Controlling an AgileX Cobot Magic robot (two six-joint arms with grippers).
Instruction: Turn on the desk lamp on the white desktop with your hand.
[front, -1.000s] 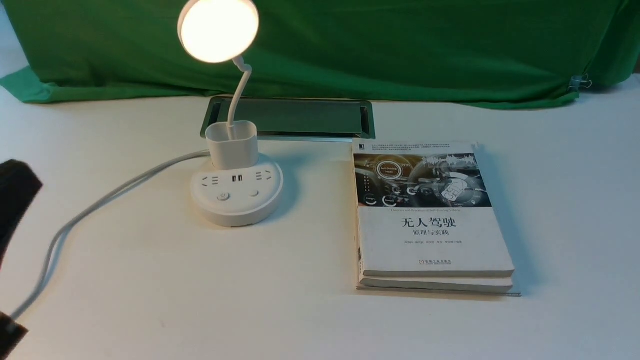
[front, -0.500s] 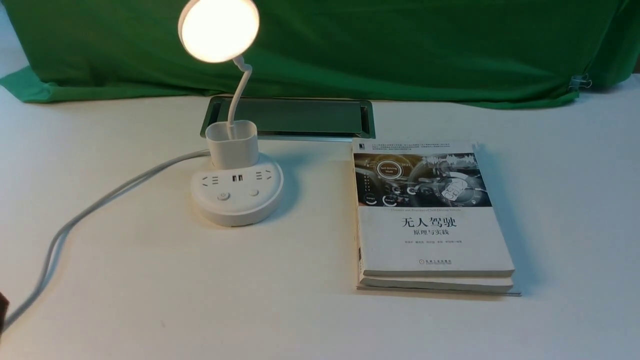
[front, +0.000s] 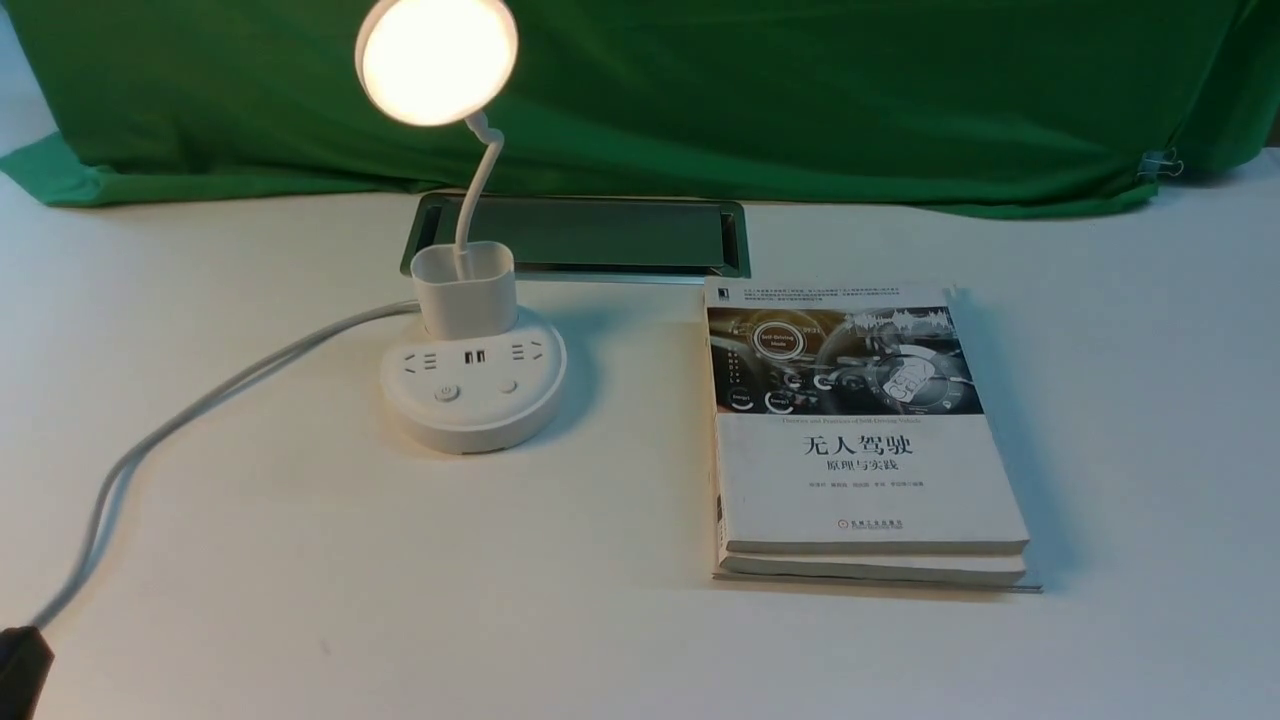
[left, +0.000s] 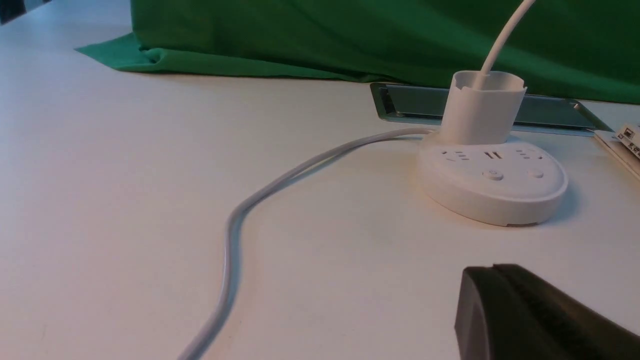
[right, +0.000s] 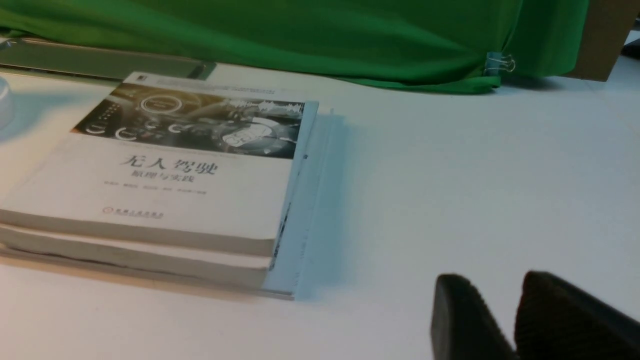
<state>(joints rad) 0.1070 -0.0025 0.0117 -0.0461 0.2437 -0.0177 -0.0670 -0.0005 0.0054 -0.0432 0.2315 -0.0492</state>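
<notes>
The desk lamp (front: 473, 395) stands on the white desktop (front: 400, 580), left of centre. Its round head (front: 438, 60) glows warm white. Two buttons (front: 447, 393) sit on the front of the base. The base and cup holder also show in the left wrist view (left: 492, 185). My left gripper (left: 492, 272) is shut and empty, low over the desk, well short of the lamp on its near left. Only a black part of it (front: 20, 665) shows in the front view's bottom left corner. My right gripper (right: 495, 285) is slightly open and empty, right of the book.
The lamp's white cord (front: 200, 410) runs from the base to the near left edge. A stack of two books (front: 860, 440) lies right of the lamp. The silver-framed hatch (front: 590, 235) and green cloth (front: 800, 90) lie behind.
My left gripper has drawn back to the near left, almost out of the front view. The lamp stays lit throughout.
</notes>
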